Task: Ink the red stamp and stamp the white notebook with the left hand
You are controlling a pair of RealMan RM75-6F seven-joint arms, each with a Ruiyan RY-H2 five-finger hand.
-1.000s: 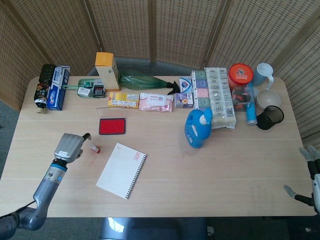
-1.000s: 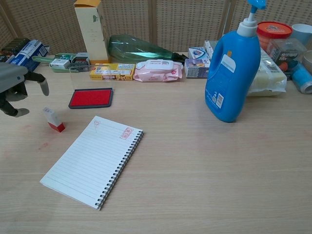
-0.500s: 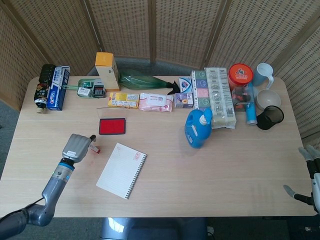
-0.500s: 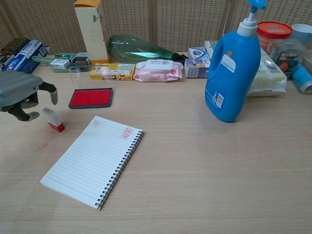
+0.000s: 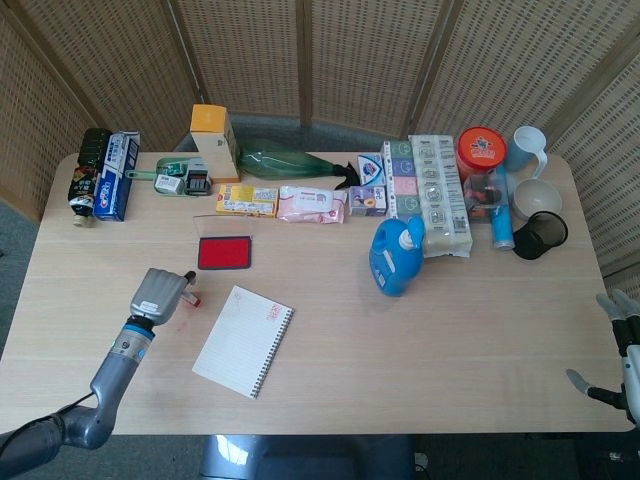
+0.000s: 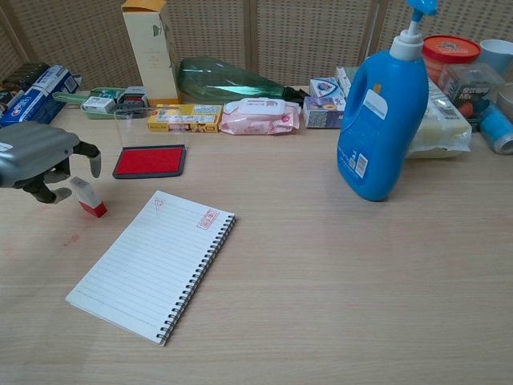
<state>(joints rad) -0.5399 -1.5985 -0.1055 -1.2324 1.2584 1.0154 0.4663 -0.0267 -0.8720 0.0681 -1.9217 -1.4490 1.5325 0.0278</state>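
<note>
- Chest view: my left hand (image 6: 36, 156) sits near the desk's left edge, fingers curled loosely around the red stamp (image 6: 86, 196), not closed on it; I cannot tell if any finger touches it.
- I see the stamp tilted on the desk, red end down, between the left hand and the white notebook (image 6: 152, 263).
- The notebook lies open toward the front-left of the desk, with a red imprint near its top edge.
- The red ink pad (image 6: 149, 160) lies just behind the stamp.
- Head view: my right hand (image 5: 620, 345) hangs off the desk's right edge, fingers spread, holding nothing.
</note>
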